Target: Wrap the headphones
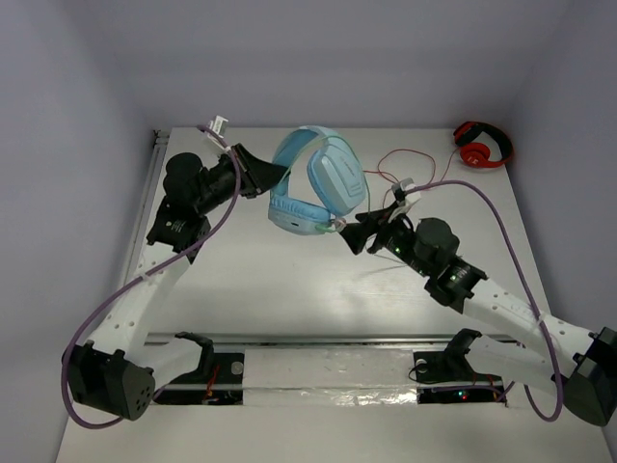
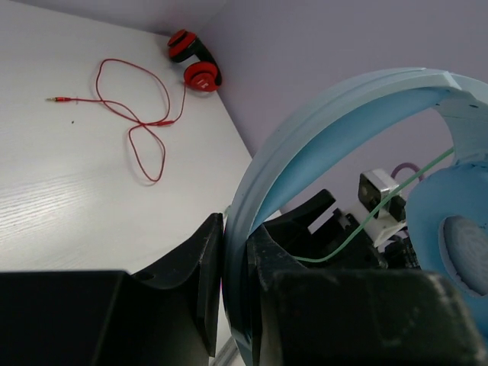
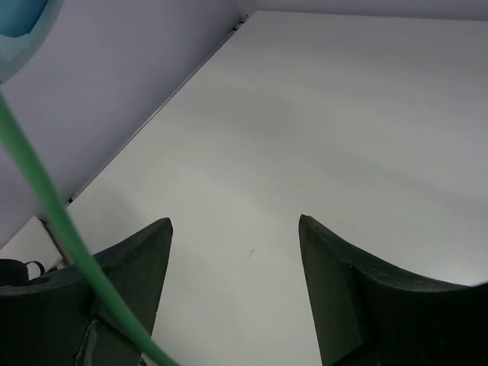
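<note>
The light blue headphones are held up above the table's far middle. My left gripper is shut on their headband, which passes between the jaws. The thin green cable runs from the cups down toward my right gripper. My right gripper is open just below the cups. The green cable crosses in front of its left finger, outside the gap; nothing lies between the jaws.
Smaller red headphones lie at the table's far right corner, with their red cable looped on the table. Walls close the far side and both flanks. A metal rail runs along the near edge by the arm bases.
</note>
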Robot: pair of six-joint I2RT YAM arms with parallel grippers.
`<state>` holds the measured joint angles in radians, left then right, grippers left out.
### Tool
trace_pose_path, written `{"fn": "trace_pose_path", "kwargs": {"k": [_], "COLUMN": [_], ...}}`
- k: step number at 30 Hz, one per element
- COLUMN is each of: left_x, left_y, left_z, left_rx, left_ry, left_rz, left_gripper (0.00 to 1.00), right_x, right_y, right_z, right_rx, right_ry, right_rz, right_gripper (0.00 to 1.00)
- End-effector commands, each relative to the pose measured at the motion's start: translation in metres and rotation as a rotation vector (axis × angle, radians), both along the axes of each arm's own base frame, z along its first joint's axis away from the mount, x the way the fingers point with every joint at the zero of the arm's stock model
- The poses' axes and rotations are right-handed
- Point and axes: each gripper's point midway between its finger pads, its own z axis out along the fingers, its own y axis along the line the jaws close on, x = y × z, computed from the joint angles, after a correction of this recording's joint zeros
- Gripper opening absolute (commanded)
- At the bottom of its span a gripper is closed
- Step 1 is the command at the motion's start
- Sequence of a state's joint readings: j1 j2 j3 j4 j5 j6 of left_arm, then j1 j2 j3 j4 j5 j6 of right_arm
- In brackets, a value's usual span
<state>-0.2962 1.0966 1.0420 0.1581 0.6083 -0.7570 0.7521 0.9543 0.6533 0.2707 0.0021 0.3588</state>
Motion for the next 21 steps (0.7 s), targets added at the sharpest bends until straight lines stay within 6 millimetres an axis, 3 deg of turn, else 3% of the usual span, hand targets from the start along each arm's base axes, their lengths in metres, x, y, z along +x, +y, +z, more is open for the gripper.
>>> {"fn": "trace_pose_path", "kwargs": {"k": [1,11,15,21], "left_x": [-0.016,-0.026,-0.028,-0.031], "left_y": [0.008,0.017,0.02,0.03], "left_z": [0.08,0.11,0.125,0.141], "left_rx": [-0.16,-0.25,-0.272,-0.335], "left_ry": [-0.156,-0.18,-0.194,-0.224], "left_rz": [0.025,0.064,0.076,0.126], "left_gripper": [0.0,0.0,0.0,0.0], "right_x": [-0.009,-0.014,-0.008,-0.009], "right_y": [0.007,0.034,0.034,0.032], "right_z": [0.027,0.018,0.0,-0.007], "right_rx": [0.085,0.102,0.095,0.156], "right_ry": [-0.081,-0.075,-0.028,-0.004], "right_rz": [0.071,0.213,0.185,0.169], "right_gripper": [0.74,0.74,0.75,0.76]}}
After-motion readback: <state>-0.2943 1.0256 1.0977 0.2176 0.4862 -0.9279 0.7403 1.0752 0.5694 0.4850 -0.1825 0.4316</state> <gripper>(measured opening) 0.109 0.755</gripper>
